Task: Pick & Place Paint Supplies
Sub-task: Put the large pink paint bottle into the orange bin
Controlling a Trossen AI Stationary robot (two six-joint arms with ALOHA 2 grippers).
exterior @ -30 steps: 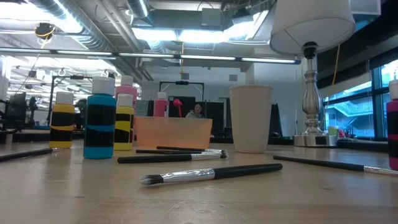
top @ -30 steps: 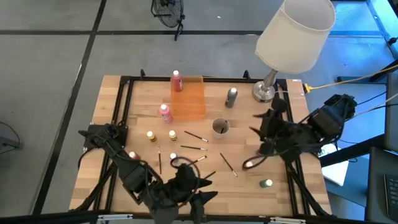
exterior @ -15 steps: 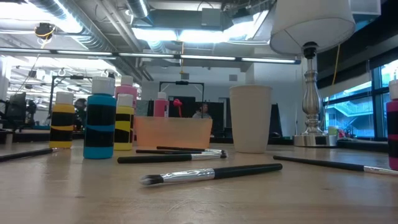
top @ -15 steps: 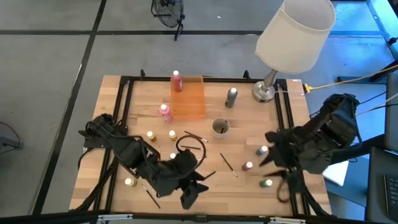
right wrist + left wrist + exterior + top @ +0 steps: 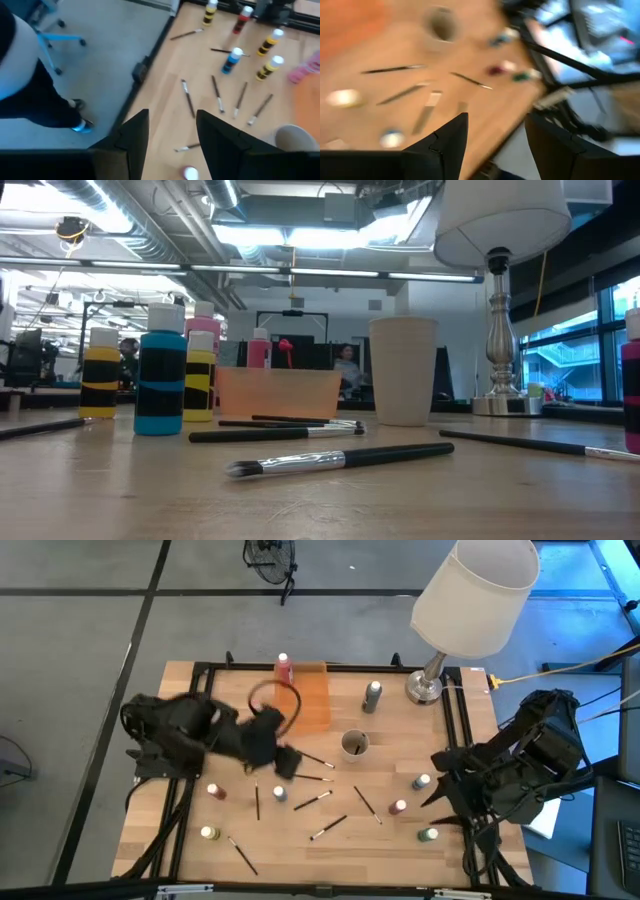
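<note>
Left pincer (image 5: 492, 137): wide, empty; swung from near edge toward orange tray (image 5: 305, 700).
Right pincer (image 5: 170, 132): apart, empty; withdrawn right.
Paintbrushes (image 5: 328, 828): unplaced on surface (image 5: 400, 850).

No readable text showing anywhere: no labels, brands, numbers or signs. The paint bottles (image 5: 160, 380) are showing plain black bands only, nothing printed that can be made out.

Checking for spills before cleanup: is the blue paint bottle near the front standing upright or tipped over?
Upright. The blue black-banded paint bottle stands on its base on the wooden table, white cap on top, in the low view.
</note>
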